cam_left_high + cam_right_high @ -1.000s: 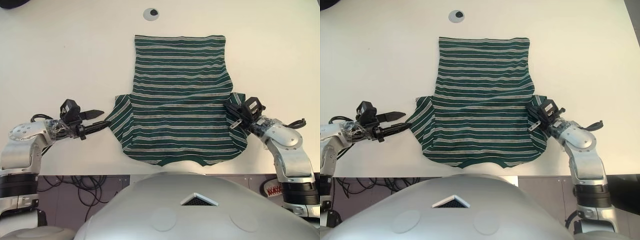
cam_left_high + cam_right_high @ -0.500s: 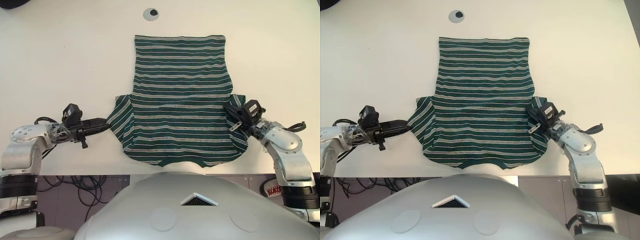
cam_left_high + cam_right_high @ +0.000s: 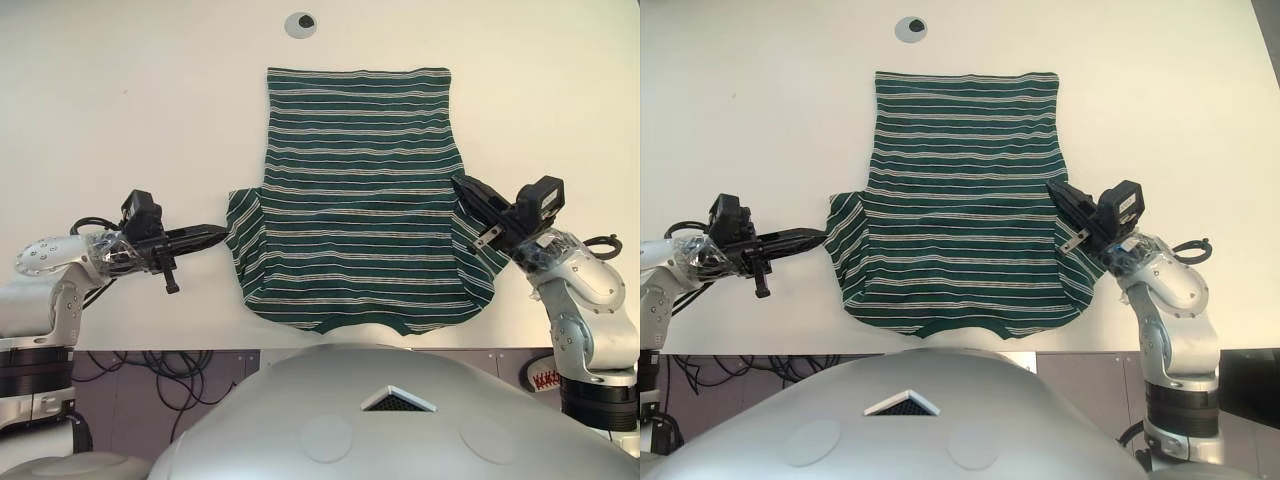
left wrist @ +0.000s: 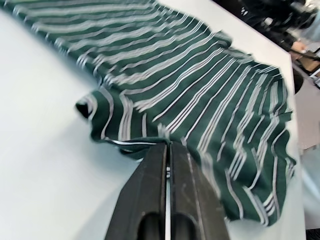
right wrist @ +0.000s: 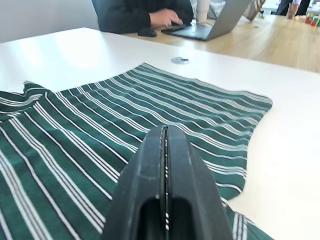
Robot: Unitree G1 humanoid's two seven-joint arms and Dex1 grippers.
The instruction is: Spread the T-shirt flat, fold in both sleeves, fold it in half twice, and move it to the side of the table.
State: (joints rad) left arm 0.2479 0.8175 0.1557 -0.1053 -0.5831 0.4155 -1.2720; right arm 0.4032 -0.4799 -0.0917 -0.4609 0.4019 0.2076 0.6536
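A dark green T-shirt [image 3: 360, 180] with white stripes lies flat on the white table [image 3: 120, 120], hem at the far side, collar toward me. Its left sleeve [image 3: 240, 215] is bunched against the body. My left gripper [image 3: 222, 232] is shut on that sleeve's outer hem, and the left wrist view has the hem running into the gripper [image 4: 167, 145]. My right gripper [image 3: 458, 184] is shut and raised over the shirt's right armpit, with the right sleeve [image 3: 485, 255] below it. In the right wrist view the right gripper [image 5: 164, 129] points across the shirt's body, and I cannot tell if it pinches cloth.
A round cable hole [image 3: 300, 23] sits in the table beyond the hem. Bare table stretches to the left, right and far side of the shirt. The table's front edge [image 3: 150, 345] runs just behind the collar, with cables hanging below it.
The left gripper went from open to shut at the left sleeve's edge, then drew it slightly inward. The right gripper lifted from the right sleeve and swung toward the far side.
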